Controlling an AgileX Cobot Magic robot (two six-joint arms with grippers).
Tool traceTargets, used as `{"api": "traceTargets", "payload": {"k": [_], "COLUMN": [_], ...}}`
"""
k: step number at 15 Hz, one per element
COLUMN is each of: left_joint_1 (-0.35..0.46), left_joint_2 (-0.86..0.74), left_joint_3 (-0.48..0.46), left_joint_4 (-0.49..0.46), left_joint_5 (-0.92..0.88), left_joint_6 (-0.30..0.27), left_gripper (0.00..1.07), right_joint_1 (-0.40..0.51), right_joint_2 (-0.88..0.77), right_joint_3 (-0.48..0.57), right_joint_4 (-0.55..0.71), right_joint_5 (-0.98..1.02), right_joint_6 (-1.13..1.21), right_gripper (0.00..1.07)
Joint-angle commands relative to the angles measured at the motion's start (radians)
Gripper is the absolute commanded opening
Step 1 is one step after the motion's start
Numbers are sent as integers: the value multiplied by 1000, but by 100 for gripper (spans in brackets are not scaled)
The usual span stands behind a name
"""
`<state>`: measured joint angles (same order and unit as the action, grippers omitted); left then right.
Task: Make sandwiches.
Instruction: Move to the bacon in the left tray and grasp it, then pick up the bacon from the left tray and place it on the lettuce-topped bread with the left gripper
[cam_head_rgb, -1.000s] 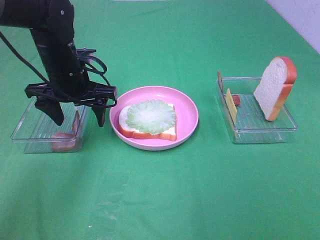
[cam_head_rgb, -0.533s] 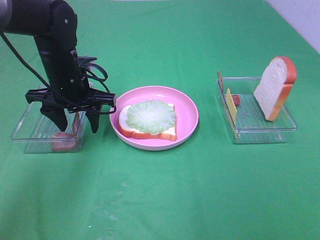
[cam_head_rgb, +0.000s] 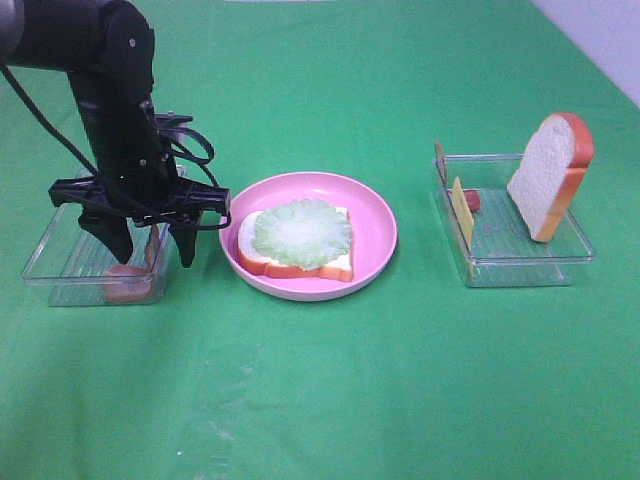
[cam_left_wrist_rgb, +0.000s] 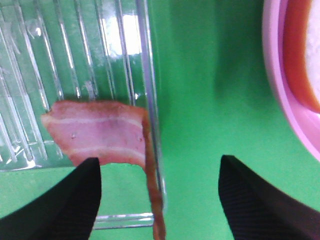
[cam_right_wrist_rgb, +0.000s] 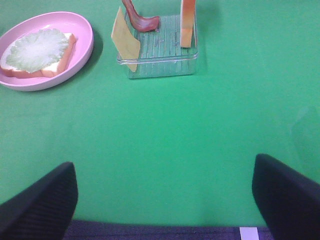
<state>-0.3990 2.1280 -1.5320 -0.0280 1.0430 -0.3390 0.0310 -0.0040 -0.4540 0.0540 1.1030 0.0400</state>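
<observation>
Left fingers (cam_left_wrist_rgb: 70, 205) released, spread wide, low at corner of left tray (cam_left_wrist_rgb: 30, 75). Between them: tray side wall and upright bacon strip (cam_left_wrist_rgb: 154, 200) standing on edge against it; no finger seems to touch it. Flat bacon strip (cam_left_wrist_rgb: 95, 132) lies in tray, just beyond finger on tray side. Pink plate (cam_head_rgb: 375, 215) just outside other finger, carrying bottom bread slice (cam_head_rgb: 300, 268) with lettuce (cam_head_rgb: 300, 232) on top.

Right fingers (cam_right_wrist_rgb: 40, 200) released, wide apart, only green desk (cam_right_wrist_rgb: 160, 150) between. Well ahead of them: right tray (cam_right_wrist_rgb: 160, 67) with upright bread slice (cam_right_wrist_rgb: 187, 22), cheese slice (cam_right_wrist_rgb: 125, 40) and bacon piece (cam_right_wrist_rgb: 142, 20).
</observation>
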Motion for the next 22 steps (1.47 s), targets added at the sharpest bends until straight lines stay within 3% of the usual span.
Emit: {"api": "traceTargets", "payload": {"k": [1,17,22], "left_joint_1": [-1,-1,-1], "left_joint_2": [0,-1,-1], "left_joint_3": [5,5,5], "left_joint_4": [4,3,2], "left_joint_5": [6,3,4], "left_joint_6": [-2,-4,-4], "left_gripper": [59,0,0], "right_joint_1": [0,0,0], "right_joint_2": [-27,-27,-27], "right_joint_3": [2,2,2], "right_joint_4": [-4,-4,-4], "right_joint_5": [-4,-4,-4], "right_joint_6": [-4,-4,-4], "right_gripper": [91,91,91]}}
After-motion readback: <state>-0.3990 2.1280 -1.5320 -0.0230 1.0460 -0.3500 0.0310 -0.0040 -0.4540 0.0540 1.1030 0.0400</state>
